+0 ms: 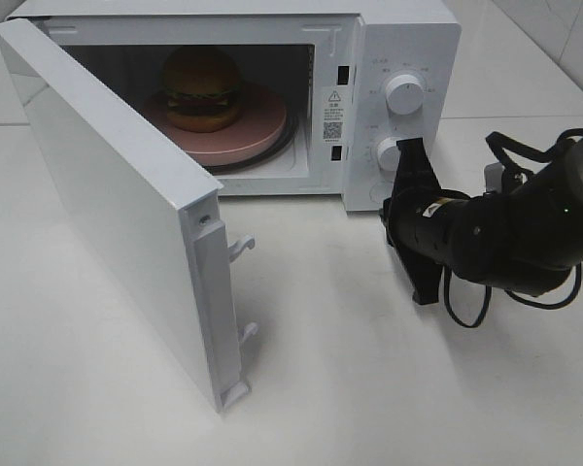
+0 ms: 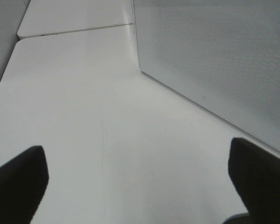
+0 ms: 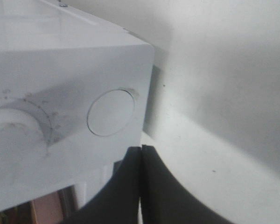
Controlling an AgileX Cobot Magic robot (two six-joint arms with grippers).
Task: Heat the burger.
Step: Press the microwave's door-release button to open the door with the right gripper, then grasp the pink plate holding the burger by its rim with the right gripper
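Note:
The burger (image 1: 202, 87) stands upright on a round pink plate (image 1: 262, 124) inside the white microwave (image 1: 408, 39), whose door (image 1: 107, 194) hangs wide open toward the front left. My right gripper (image 1: 409, 150) is shut with nothing in it, its tips just beside the lower knob (image 1: 389, 152) of the control panel. In the right wrist view its shut fingertips (image 3: 141, 151) sit just below a round button (image 3: 111, 113), with the knob (image 3: 14, 135) alongside. My left gripper (image 2: 136, 154) is open and empty over the white table, next to the door's dotted outer face (image 2: 214, 56). It does not show in the exterior high view.
The open door juts far over the table (image 1: 369, 388) in front of the oven, with two latch hooks (image 1: 241, 248) on its free edge. The upper knob (image 1: 404, 94) sits above the lower one. A seam (image 2: 74, 30) between two tabletops runs behind the door.

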